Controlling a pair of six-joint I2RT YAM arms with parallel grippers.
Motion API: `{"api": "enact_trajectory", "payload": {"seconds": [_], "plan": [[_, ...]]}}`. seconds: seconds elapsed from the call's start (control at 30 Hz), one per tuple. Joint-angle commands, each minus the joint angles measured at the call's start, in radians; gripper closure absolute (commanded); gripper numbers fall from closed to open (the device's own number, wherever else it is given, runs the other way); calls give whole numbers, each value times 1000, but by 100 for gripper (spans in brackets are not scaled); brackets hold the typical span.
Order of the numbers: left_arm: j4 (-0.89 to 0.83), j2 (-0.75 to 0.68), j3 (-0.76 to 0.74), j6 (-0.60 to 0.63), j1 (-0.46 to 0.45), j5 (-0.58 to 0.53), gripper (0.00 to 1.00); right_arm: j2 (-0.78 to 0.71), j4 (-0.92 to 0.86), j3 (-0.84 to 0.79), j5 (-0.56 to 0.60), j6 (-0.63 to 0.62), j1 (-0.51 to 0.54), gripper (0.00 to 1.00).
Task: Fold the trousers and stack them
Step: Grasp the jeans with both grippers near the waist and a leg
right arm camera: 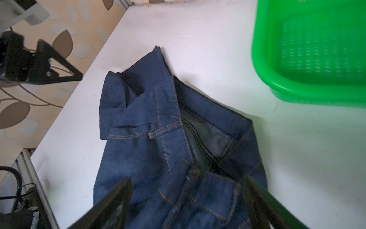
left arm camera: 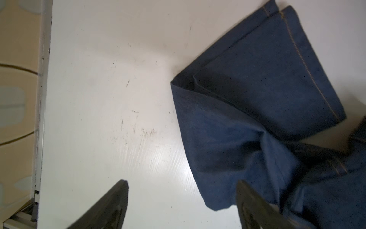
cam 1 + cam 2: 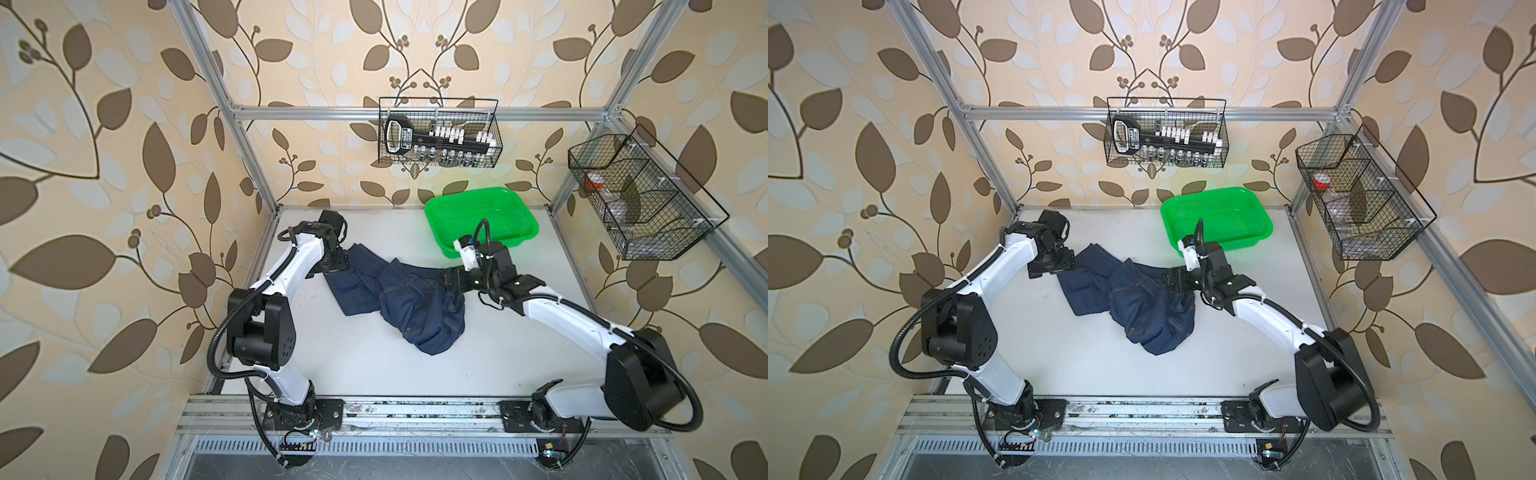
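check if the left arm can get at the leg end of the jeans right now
Probably yes. The left gripper sits right at the leg end of the trousers, jaws open, one over the denim edge, the other over the white table. Nothing lies between them.

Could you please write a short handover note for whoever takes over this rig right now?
Left gripper: open, holding nothing, at the leg end of the trousers.
Right gripper: open, over the waistband end, gripping nothing.
Trousers: a rumpled, loosely doubled heap in the middle of the table; green basket behind them, at the back right.
Done: no neat fold yet.
Left: flatten, fold, stack.
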Motion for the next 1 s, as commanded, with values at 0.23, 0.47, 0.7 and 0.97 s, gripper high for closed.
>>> {"api": "enact_trajectory", "payload": {"seconds": [0.23, 0.47, 0.7, 0.97], "plan": [[78, 229, 131, -97, 25, 55, 16, 377, -76, 360, -65, -165, 68, 5], [97, 300, 98, -91, 27, 42, 26, 572, -57, 472, -100, -128, 91, 5], [130, 347, 55, -80, 27, 102, 53, 694, -44, 515, -183, -96, 127, 18], [116, 322, 51, -31, 27, 126, 100, 625, -21, 488, -179, -98, 136, 85]]}}
